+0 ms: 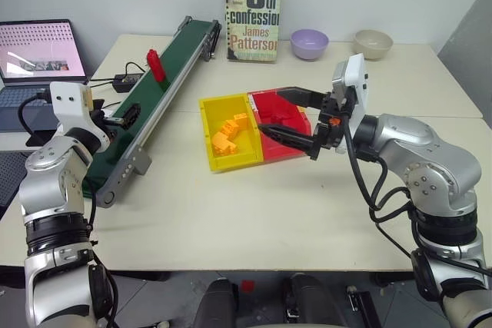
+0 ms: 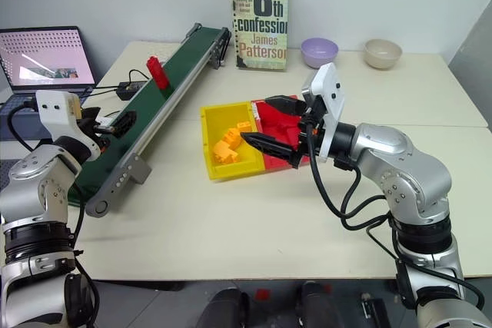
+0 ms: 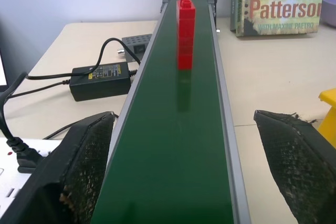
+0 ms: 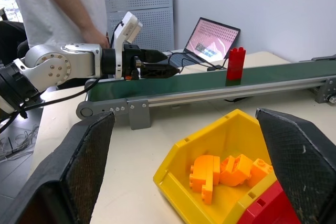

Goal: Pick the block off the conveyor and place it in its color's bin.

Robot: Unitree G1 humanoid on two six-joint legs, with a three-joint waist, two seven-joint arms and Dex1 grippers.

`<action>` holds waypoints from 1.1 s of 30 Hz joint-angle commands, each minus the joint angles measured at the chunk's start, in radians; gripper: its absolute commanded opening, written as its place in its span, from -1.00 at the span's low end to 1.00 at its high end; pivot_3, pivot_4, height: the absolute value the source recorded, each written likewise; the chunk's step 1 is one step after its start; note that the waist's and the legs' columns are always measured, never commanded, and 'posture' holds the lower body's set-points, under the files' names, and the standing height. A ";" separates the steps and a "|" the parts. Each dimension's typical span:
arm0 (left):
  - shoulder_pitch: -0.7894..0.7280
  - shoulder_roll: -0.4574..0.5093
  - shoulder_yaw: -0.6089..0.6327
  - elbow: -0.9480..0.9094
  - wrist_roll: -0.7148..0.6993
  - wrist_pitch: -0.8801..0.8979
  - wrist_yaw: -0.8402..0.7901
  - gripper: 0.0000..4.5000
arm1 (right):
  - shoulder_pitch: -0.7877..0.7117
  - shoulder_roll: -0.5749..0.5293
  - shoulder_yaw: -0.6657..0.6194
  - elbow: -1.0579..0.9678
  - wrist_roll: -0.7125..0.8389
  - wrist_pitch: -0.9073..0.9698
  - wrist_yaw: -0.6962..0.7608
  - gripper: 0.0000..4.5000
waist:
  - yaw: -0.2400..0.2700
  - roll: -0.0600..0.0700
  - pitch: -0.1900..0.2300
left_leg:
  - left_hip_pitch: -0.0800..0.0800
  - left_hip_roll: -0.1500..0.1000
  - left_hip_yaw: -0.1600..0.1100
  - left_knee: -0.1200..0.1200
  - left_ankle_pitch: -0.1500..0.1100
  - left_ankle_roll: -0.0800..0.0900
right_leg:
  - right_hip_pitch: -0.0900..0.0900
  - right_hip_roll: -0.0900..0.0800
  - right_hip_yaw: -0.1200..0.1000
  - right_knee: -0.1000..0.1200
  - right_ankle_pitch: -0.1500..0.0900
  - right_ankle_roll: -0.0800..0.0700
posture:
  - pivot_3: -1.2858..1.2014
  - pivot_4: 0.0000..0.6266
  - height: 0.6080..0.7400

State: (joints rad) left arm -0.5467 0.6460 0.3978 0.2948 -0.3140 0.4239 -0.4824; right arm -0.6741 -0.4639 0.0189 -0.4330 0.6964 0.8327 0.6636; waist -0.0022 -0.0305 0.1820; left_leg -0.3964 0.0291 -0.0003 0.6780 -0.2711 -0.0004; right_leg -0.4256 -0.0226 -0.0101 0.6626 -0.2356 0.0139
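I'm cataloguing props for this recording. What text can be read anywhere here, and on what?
"8th confession" on the book cover.
"James Patterson" on the same cover.
"WITH MAXINE PAETRO", smaller, below that name.
Label on the black power adapter: too small to read.
Laptop screen: no legible text.

A pale beige table [image 1: 254, 213] carries everything. The conveyor [image 1: 150, 109] runs from about eight o'clock up toward twelve. Left of it, near ten o'clock, a black power adapter [image 3: 102, 80] lies with its cables. At the table's centre sit the joined yellow tray [image 1: 211, 124] and red bin [image 1: 296, 149]. A paperback book [image 1: 253, 11] stands at twelve o'clock; a lilac bowl [image 1: 309, 43] and a cream bowl [image 1: 373, 44] rest toward one o'clock.
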 commanded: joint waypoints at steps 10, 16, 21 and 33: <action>-0.036 -0.003 -0.009 0.041 0.002 -0.042 0.005 0.97 | 0.008 -0.022 -0.026 -0.059 0.039 0.005 -0.011 1.00 | 0.000 0.000 0.000 | 0.000 0.000 0.000 0.000 0.000 0.000 | 0.000 0.000 0.000 0.000 0.000 0.000 | 0.03 -0.52 1.00; -0.041 -0.002 -0.016 0.057 0.002 -0.049 0.001 0.97 | 0.008 -0.026 -0.029 -0.074 0.059 0.017 -0.025 1.00 | 0.000 0.000 0.000 | 0.000 0.000 0.000 0.000 0.000 0.000 | 0.000 0.000 0.000 0.000 0.000 0.000 | 0.03 -0.52 1.00; -0.050 0.002 -0.021 0.074 0.000 -0.056 -0.005 0.97 | 0.010 -0.028 -0.031 -0.076 0.064 0.022 -0.027 1.00 | 0.000 0.000 0.000 | 0.000 0.000 0.000 0.000 0.000 0.000 | 0.000 0.000 0.000 0.000 0.000 0.000 | 0.03 -0.52 1.00; 0.045 0.022 0.042 -0.030 -0.035 0.004 0.028 -0.06 | 0.002 -0.031 -0.028 -0.054 0.066 0.012 -0.021 1.00 | -0.001 0.000 0.000 | 0.000 0.000 0.000 0.000 0.000 0.000 | 0.000 -0.001 0.000 0.000 0.000 0.000 | 0.03 -0.52 1.00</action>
State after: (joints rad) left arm -0.5107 0.6412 0.4012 0.3446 -0.3190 0.4123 -0.4661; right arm -0.6573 -0.4940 0.0180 -0.4745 0.7423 0.8609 0.6363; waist -0.0031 -0.0305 0.1820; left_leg -0.3964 0.0297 -0.0002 0.6779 -0.2711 -0.0004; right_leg -0.4256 -0.0239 -0.0099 0.6623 -0.2356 0.0139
